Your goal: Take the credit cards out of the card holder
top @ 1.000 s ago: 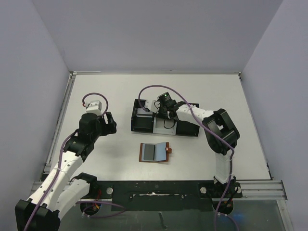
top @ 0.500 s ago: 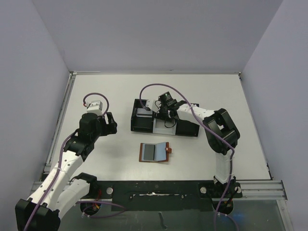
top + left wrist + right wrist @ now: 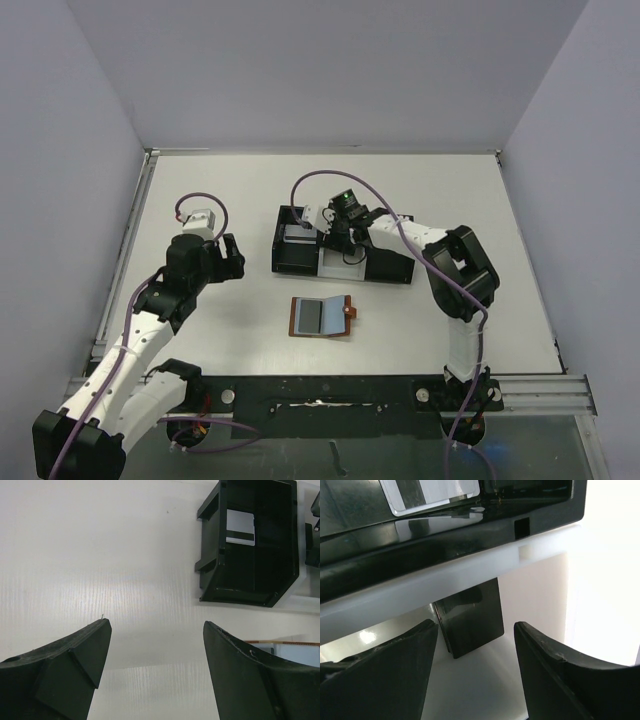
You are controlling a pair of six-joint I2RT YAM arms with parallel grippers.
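The table is a white sheet with fine ribbed lines and a soft sheen. The tray looks like moulded plastic, its black part mirror-glossy and its white part smooth. The silver card is shiny and the dark card satiny. The card holder has a brown leather-like rim and a matt blue-grey lining. The left tool has matt black plastic fingers.

White tabletop. Brown card holder lies open and flat near the front, blue-grey inside facing up. Black-and-white tray sits behind it, not touching.
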